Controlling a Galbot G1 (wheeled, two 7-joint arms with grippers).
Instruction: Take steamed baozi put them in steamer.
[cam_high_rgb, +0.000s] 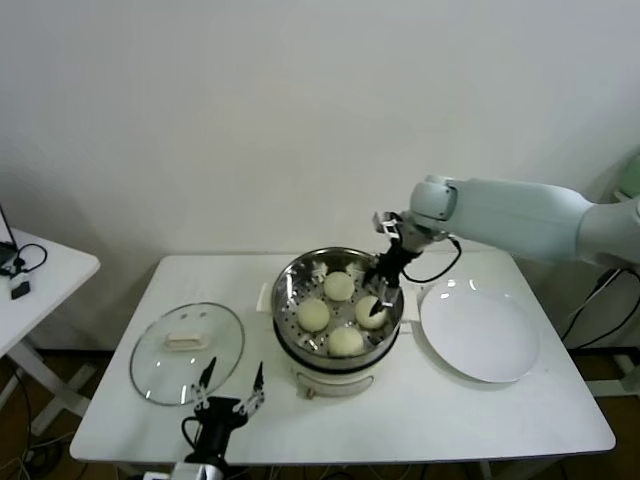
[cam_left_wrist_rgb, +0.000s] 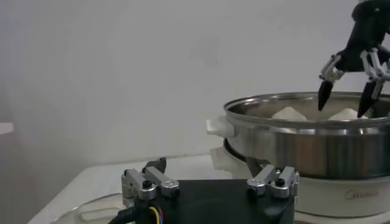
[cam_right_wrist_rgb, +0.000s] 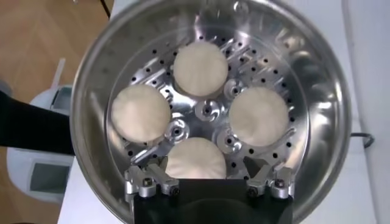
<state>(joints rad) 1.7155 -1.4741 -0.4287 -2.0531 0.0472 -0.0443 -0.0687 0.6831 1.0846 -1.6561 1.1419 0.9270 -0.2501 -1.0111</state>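
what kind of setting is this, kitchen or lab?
Likely a lab mock-up of a kitchen: a steamer with baozi, its glass lid and a plate on a plain white table, bare wall behind.

You're looking at a smooth, pale blue-white right arm (cam_high_rgb: 530, 215), thick and rounded, ending in a ball-like wrist joint. A black cable loops under that wrist. The right gripper (cam_high_rgb: 385, 283) has silver metal knuckles and dark, tapering fingertips. Down low, the left gripper (cam_high_rgb: 229, 385) shows the same silver brackets with black screw heads on a black base, coloured wires tucked beside it.
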